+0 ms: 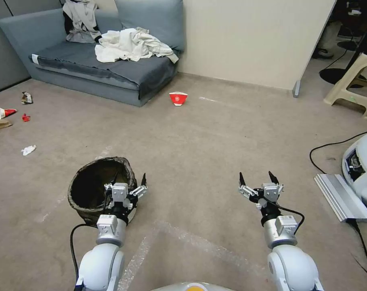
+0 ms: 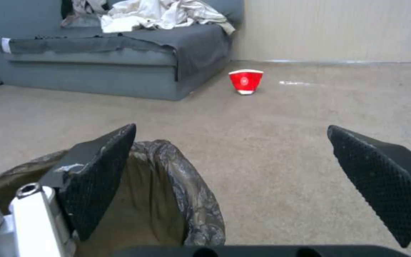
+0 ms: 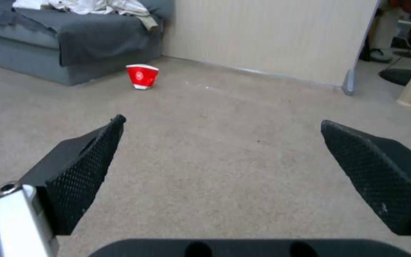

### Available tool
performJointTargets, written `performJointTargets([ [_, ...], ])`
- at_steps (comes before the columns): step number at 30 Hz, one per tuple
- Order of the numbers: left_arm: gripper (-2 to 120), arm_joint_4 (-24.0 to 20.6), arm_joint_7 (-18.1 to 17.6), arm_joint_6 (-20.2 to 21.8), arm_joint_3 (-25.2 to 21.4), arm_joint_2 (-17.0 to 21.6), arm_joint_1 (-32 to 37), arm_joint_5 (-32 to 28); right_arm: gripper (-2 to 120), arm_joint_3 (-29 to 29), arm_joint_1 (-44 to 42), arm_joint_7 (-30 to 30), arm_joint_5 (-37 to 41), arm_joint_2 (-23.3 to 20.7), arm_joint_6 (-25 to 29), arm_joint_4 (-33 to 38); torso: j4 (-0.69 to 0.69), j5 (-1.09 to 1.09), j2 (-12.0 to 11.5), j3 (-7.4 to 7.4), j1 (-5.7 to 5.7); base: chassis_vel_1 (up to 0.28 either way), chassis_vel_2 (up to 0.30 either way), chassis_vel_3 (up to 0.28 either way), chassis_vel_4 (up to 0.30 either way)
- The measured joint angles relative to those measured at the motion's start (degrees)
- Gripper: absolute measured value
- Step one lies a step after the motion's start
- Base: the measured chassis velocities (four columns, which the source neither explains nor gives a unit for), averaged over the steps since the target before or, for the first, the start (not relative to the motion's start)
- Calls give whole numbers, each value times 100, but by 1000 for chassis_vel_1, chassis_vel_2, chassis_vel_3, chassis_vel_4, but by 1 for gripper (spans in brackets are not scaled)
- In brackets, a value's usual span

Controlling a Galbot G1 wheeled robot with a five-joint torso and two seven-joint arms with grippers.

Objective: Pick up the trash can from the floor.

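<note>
Two hands out low over the floor (image 1: 215,137), both with fingers spread apart and nothing between them. Left hand (image 1: 128,178) sits at the trash can (image 1: 95,186), on its right-hand rim as the robot faces it: in the left wrist view one finger (image 2: 102,171) stands over the bag-lined opening, the other finger (image 2: 381,178) outside over bare carpet, so the rim edge lies between them (whether either finger touches the bag I cannot tell). Trash can stands on the carpet just ahead of the robot's left arm, black crinkled liner folded over the rim, a sliver of white wall showing below it. Right hand (image 1: 258,178) hovers over open carpet, well apart from the can. Red-and-white paper bowl (image 1: 178,98) on the floor farther ahead, near the corner of the grey sofa (image 1: 110,74), which carries a heap of pale cloth (image 1: 131,44). Scraps of litter (image 1: 13,117) lie off to the far left.
</note>
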Motion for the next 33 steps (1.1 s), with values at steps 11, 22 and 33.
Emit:
performJointTargets([
  [11, 100, 0, 0, 0, 0, 0, 0, 0, 100, 0, 0, 0, 0, 0, 0, 0, 0, 0, 0, 0, 0, 0, 0, 0, 0],
  [22, 100, 0, 0, 0, 0, 0, 0, 0, 100, 0, 0, 0, 0, 0, 0, 0, 0, 0, 0, 0, 0, 0, 0, 0, 0],
  [33, 100, -187, -4, -3, -54, -29, 138, 13, 100, -170, -136, 14, 0, 154, -261, 628, -1, -3, 0, 0, 1, 0, 0, 0, 0],
])
